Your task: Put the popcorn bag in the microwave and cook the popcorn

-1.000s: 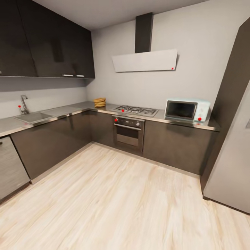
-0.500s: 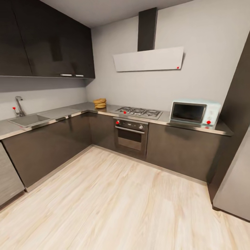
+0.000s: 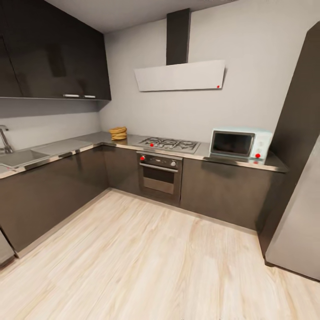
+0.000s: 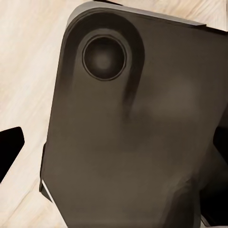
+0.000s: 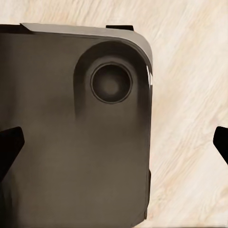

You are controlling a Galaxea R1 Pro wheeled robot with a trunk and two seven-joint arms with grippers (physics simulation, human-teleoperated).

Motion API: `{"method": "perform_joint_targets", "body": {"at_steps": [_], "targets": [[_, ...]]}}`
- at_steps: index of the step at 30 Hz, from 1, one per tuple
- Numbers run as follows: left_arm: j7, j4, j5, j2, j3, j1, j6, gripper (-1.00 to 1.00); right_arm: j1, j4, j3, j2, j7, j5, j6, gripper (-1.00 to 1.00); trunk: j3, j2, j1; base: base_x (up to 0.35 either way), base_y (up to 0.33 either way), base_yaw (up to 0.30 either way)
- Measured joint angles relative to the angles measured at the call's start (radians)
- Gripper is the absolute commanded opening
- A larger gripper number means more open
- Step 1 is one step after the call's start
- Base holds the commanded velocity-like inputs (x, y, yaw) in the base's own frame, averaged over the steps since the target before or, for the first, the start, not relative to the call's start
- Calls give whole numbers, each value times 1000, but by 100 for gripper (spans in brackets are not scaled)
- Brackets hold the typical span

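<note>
From the head view, the popcorn bag (image 3: 118, 133) sits at about ten o'clock on the countertop (image 3: 84, 144), in the corner beside the hob (image 3: 169, 144); the microwave (image 3: 240, 143), door closed, stands at one o'clock. The sack looks light and crumply, best pinched at its rolled rim; its contents cannot be made out. Both wrist views face the robot's dark base (image 4: 133, 142) over the wood floor (image 5: 190, 118), with dark fingertip slivers at the edges, so neither pincer's state can be told.

Countertop (image 3: 209, 156): I see it grey, L-shaped.
On it: popcorn bag (image 3: 118, 133) in the corner, microwave (image 3: 240, 144) far right.
</note>
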Motion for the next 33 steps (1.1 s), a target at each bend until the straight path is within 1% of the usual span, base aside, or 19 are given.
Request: {"method": "perform_joint_targets", "body": {"at_steps": [21, 33], "targets": [[0, 0, 7, 0, 2, 0, 0, 100, 0, 0, 0, 0, -1, -1, 0, 100, 0, 0, 0, 0, 0, -245], [1, 0, 14, 3, 10, 0, 1, 100, -1, 0, 0, 0, -1, -4, 0, 100, 0, 0, 0, 0, 0, -247]]}}
